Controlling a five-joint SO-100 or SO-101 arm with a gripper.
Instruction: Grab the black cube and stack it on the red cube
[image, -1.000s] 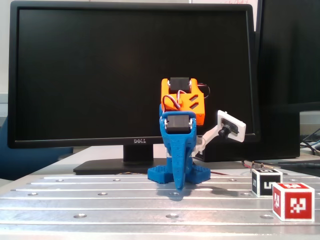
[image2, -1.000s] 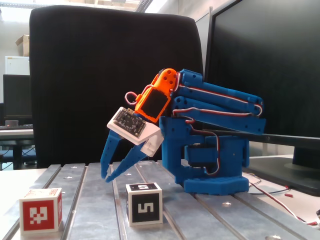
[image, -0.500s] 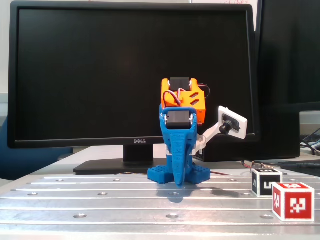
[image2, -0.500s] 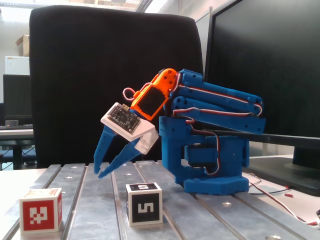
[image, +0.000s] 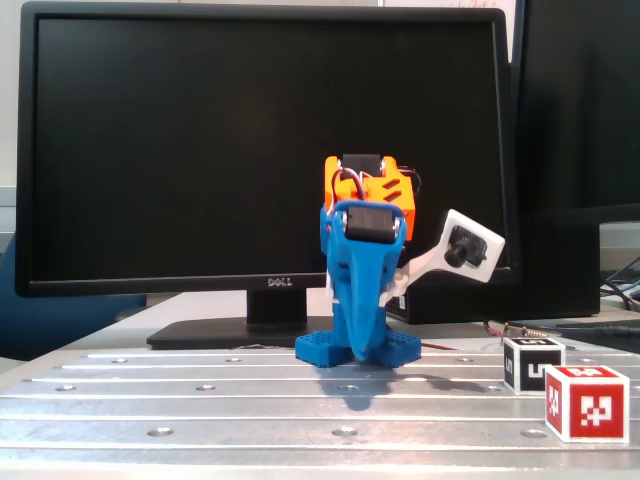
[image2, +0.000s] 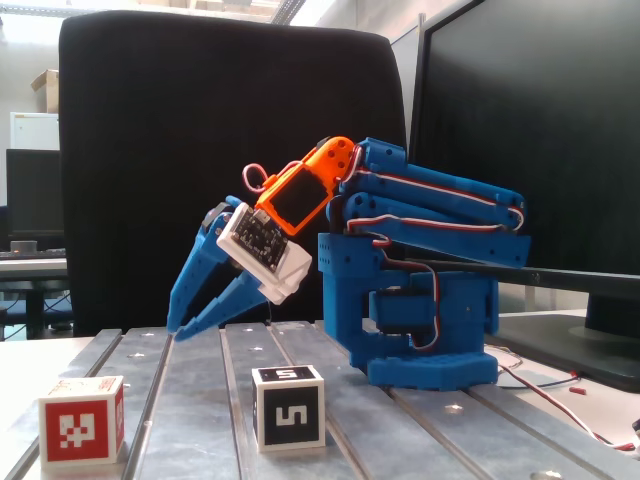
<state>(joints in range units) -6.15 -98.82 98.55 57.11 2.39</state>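
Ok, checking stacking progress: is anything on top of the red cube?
No. The red cube has a bare top; the black cube sits apart on the table. The gripper hovers empty.

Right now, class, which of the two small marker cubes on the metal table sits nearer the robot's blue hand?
The small black cube with the "5" marker. It sits nearer the blue hand than the small red cube with the blocky marker, which lies farther left in this fixed view.

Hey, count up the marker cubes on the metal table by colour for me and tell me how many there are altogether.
Black cube: 1
Red cube: 1
Total: 2 cubes, both resting on the table, apart from each other and untouched by the gripper.
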